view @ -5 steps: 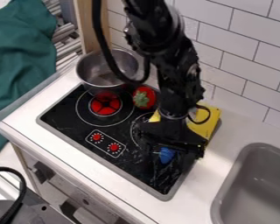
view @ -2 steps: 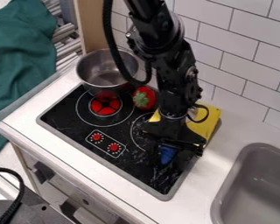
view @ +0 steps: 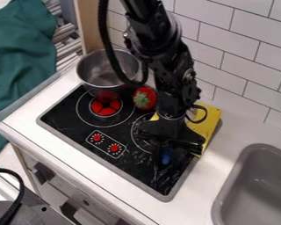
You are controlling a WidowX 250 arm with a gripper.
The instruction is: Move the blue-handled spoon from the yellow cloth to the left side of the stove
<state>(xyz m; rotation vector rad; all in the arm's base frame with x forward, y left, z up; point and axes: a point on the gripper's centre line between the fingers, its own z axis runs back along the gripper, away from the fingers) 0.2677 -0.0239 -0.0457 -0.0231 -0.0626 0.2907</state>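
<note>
At the near left corner of the view, a black cable (view: 21, 186) curves beside the pale cabinet (view: 81, 189) under the table. The white table (view: 234, 127) has a dark stove (view: 66, 121) set into it, with two red dials (view: 106, 143) near the middle of its front edge. A grey sink (view: 266, 151) is let into the table to the right.

On the right part of the stove, right of the dials, is a small blue thing (view: 166, 157), mostly hidden by the black gripper (view: 167, 163). The gripper hangs down right over it, so the blue thing lies at the gripper's lower end, not off to one side. Which way its long axis runs, I cannot tell. Nor can I tell whether the gripper is spread around it, closed together or clamped on it.

Just behind the gripper and to its right, a yellow thing (view: 205, 127) covers the stove's far right corner, partly behind the arm (view: 178, 77). Left of the arm is a red strawberry (view: 145, 98), its green leafy end towards the camera. To its left is a red burner (view: 105, 105), and behind that a metal pot (view: 107, 72), upright at the stove's far left corner. Beyond the table are a green cloth (view: 23, 66) at the left and a white tiled wall (view: 248, 66) at the right.
</note>
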